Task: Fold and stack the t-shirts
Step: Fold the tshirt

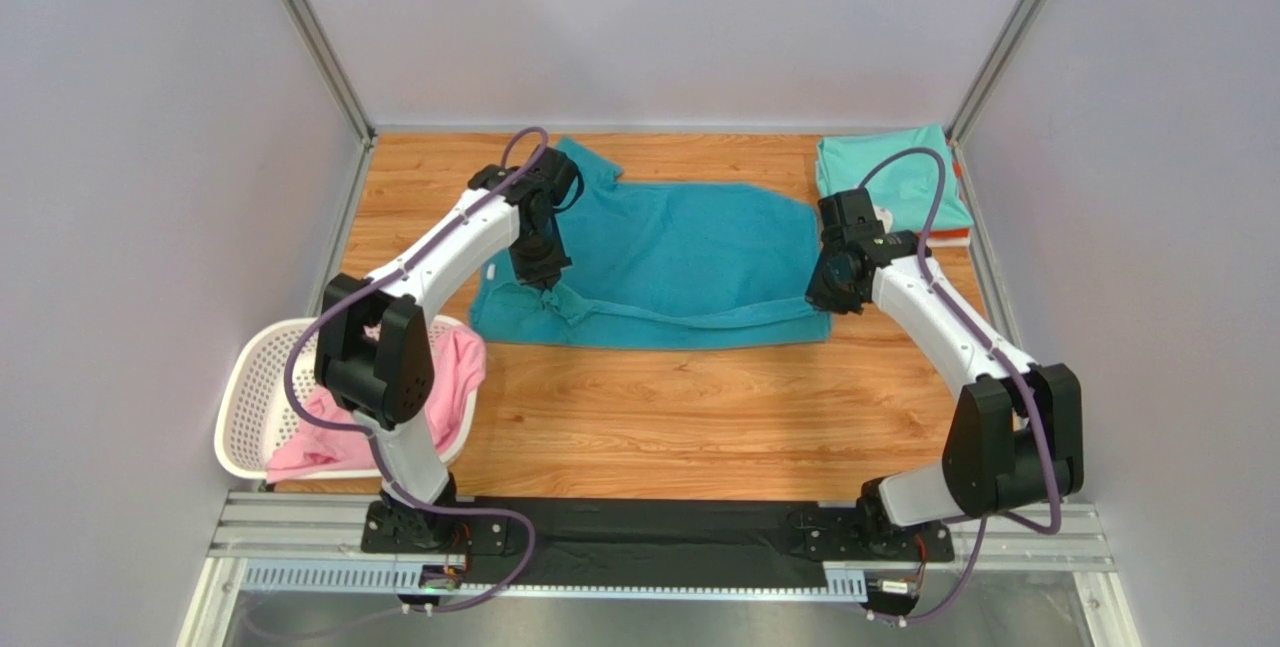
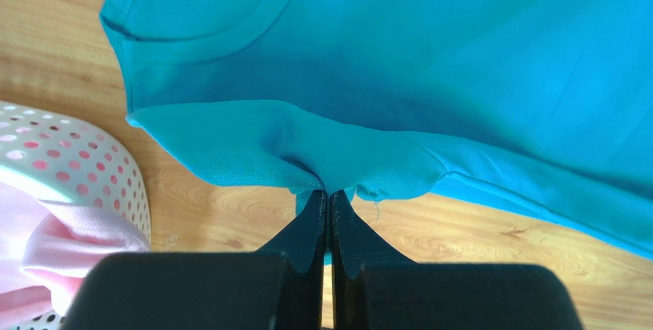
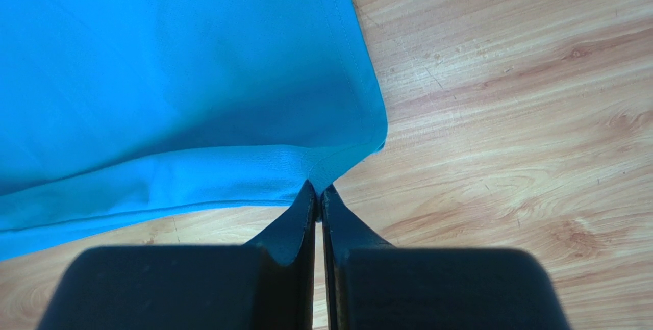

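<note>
The teal t-shirt [image 1: 684, 257] lies spread across the far middle of the bench [image 1: 676, 407]. The left pincer [image 2: 329, 196] is clamped on a bunched fold at its collar end, the right pincer [image 3: 319, 188] on a hem corner. A folded mint t-shirt [image 1: 887, 175] sits far right, and a pink t-shirt [image 1: 451, 377] spills from the basket [image 1: 248, 407], near left.

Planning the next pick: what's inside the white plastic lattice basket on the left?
A bunched pink cloth t-shirt lies in the white plastic lattice basket. The left arm covers the basket's middle, so anything else inside or beneath the pink cloth cannot be seen.
</note>
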Action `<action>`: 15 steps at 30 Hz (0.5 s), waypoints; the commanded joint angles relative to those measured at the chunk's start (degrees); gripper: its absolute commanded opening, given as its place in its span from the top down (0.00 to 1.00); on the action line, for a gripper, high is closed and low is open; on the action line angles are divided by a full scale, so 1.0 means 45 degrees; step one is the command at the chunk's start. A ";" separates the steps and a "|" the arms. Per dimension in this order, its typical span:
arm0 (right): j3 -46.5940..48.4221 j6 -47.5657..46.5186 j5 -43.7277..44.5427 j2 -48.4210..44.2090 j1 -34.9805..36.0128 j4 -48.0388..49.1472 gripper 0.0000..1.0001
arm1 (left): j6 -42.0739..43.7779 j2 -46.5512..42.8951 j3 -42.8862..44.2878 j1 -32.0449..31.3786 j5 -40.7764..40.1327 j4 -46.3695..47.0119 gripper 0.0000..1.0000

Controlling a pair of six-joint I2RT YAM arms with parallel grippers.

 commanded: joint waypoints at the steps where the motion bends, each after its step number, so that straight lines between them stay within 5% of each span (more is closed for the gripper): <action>1: 0.0723 -0.0254 0.0420 0.0443 -0.0143 0.0213 1.00 | 0.0445 0.0365 0.0825 0.0168 -0.0245 -0.0213 1.00; 15: 0.1739 -0.0430 -0.0085 0.1615 -0.0631 0.0583 1.00 | 0.1089 0.1693 0.2525 0.0911 -0.0109 -0.0272 1.00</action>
